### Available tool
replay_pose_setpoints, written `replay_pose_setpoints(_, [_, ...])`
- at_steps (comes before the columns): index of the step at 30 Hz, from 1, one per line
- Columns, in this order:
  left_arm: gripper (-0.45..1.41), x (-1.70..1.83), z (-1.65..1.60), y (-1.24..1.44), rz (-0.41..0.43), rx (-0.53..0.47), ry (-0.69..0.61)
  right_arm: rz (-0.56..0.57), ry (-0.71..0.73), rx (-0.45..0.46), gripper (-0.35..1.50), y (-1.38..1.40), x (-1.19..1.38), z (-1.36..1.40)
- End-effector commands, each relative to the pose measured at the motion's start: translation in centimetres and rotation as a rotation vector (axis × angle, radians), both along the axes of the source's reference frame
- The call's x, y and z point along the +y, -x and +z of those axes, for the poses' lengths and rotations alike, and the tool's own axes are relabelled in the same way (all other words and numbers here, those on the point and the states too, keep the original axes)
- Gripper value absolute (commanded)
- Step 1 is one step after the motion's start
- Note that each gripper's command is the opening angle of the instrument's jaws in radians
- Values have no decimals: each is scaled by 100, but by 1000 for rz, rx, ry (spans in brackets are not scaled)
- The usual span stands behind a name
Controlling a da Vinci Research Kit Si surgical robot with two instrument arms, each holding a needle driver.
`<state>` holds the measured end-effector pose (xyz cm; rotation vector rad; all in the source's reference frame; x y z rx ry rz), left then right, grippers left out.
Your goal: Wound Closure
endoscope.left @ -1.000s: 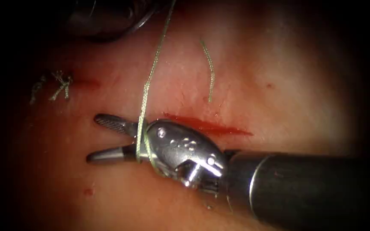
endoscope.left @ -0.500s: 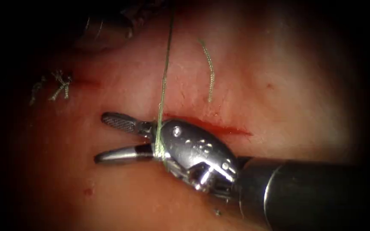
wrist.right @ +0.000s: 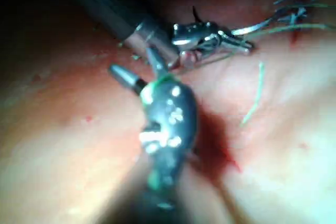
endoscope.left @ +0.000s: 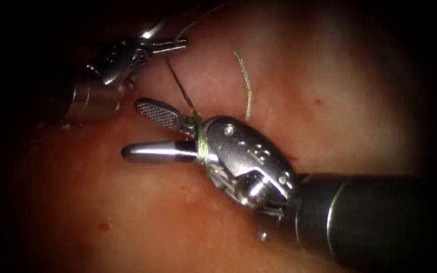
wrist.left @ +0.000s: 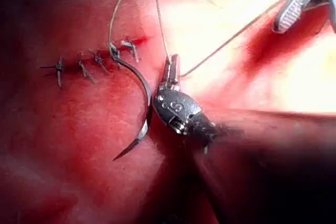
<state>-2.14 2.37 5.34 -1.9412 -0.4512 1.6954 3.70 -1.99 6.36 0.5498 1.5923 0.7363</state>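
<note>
Right claw (endoscope.left: pixel 140 129) comes in from the right, its two jaws spread apart, holding nothing between them. Green thread (endoscope.left: pixel 200 146) is wrapped around the base of those jaws, just ahead of the wrist. From the wrap, a taut strand runs up and left to the left claw (endoscope.left: pixel 175 46), which sits far left in the endoscope view. Left claw jaws are pressed together, pinching the thread; left wrist view shows the same (wrist.left: pixel 172 69).

A loose thread tail (endoscope.left: pixel 246 83) lies on the tissue (endoscope.left: pixel 340 91) just beyond the right claw.

Needle (wrist.left: pixel 137 114) lies free on the tissue, held by neither claw, curve resting beside the left claw, point facing away from the stitches. Can't tell whether any part of it is in the tissue. Finished stitches (wrist.left: pixel 79 66) sit in a row along the cut, with red fluid (wrist.left: pixel 137 40) near the last one.
</note>
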Motion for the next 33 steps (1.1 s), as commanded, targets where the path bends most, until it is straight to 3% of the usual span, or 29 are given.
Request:
replay_pose_setpoints(1, [-45, 0, 4, 4, 1, -1, 2, 2, 1, 2, 48, -6, 2, 5])
replay_pose_setpoints(7, [-45, -38, -16, -4, 3, 0, -10, 114, -21, -28, 48, 11, 20, 12])
replay_pose_setpoints(13, [-45, -57, -69, -17, 7, -7, -45, 234, -21, -110, 48, 28, 32, 22])
replay_pose_setpoints(18, [-45, -71, -99, -9, -3, -33, -57, 265, -17, -131, 48, 28, 30, 24])
replay_pose_setpoints(25, [-45, -100, -157, -1, -25, -93, -77, 274, -18, -226, 48, 34, 27, 30])
replay_pose_setpoints(33, [-45, -121, -179, 1, -44, -105, -80, 282, -54, -367, 46, 49, 14, 52])
